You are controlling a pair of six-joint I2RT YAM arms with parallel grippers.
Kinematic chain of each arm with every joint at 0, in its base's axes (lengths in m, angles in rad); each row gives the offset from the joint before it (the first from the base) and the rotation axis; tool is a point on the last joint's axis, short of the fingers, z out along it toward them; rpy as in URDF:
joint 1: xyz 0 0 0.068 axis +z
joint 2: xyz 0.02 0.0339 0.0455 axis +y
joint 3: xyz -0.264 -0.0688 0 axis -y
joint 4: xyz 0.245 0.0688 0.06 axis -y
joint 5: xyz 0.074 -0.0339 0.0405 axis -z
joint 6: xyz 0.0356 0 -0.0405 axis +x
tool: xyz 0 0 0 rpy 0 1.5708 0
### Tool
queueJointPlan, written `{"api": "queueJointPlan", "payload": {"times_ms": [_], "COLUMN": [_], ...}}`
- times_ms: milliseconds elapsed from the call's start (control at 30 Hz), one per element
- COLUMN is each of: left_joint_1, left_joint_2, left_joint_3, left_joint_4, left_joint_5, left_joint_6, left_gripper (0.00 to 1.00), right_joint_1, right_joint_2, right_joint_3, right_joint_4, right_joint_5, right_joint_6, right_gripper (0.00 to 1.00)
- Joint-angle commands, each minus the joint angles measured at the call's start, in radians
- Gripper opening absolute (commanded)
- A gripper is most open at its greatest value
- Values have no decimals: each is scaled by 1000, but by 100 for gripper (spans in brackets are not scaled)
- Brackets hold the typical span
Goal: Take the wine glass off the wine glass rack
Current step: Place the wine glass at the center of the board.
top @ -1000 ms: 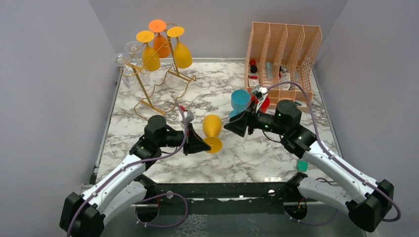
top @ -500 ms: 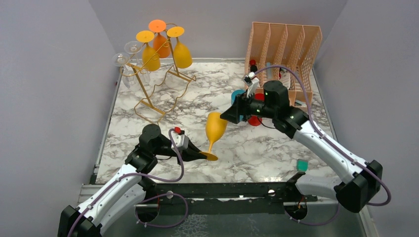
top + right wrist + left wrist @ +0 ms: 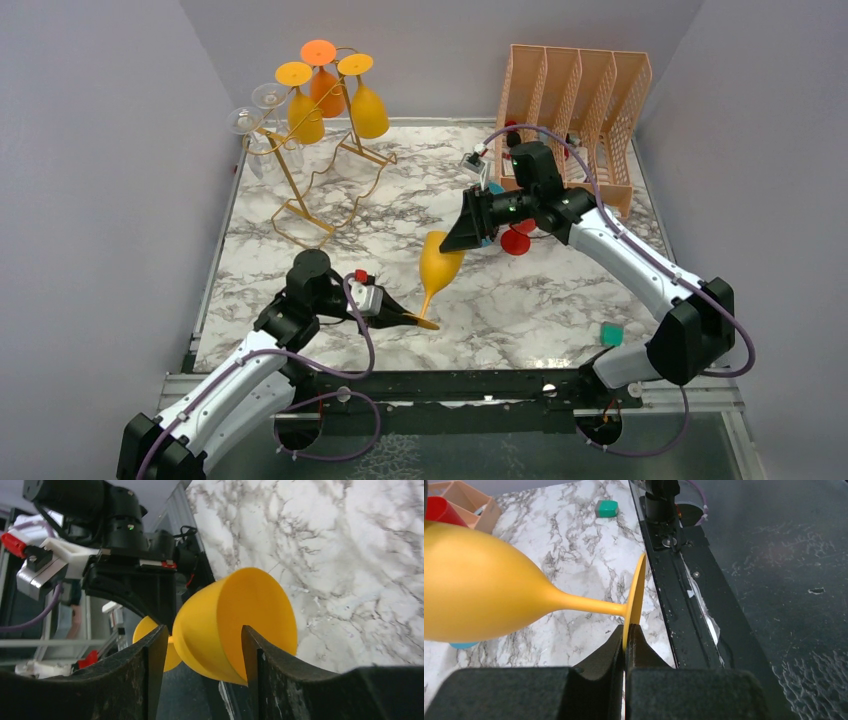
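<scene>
Glass [image 3: 438, 265]: your smooth, matte yellow one was off the rack [image 3: 300, 190]. It hung tilted over the middle of the marble table [image 3: 560, 300], well apart from that thin gold wire stand at 11 o'clock. Your left gripper [image 3: 625, 635] was clamped tight on the edge of the thin disc foot, at the glass's 6 o'clock end. Your right gripper [image 3: 202, 640] stood partly apart, one jaw outside the rounded bowl, the other across its open mouth; you couldn't tell whether either pressed. Bare marble lay from 3 to 5 o'clock. The black rail [image 3: 694, 590] ran just beside the foot.
</scene>
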Motion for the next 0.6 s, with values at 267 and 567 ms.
{"api": "queueJointPlan", "payload": {"times_ms": [267, 567], "left_joint_1": [-5, -4], "left_joint_2": [73, 60], "left_joint_3": [102, 95], "left_joint_4": [-198, -242], "left_joint_5": [-9, -14], "left_joint_6": [232, 249], "left_gripper": [0, 0], "right_joint_1": [2, 2], "right_joint_2": [55, 65], "right_joint_3": [37, 26], "right_joint_4": [-79, -98], "right_joint_5": [-335, -380], "right_joint_6": [-35, -49], "right_gripper": [40, 15]}}
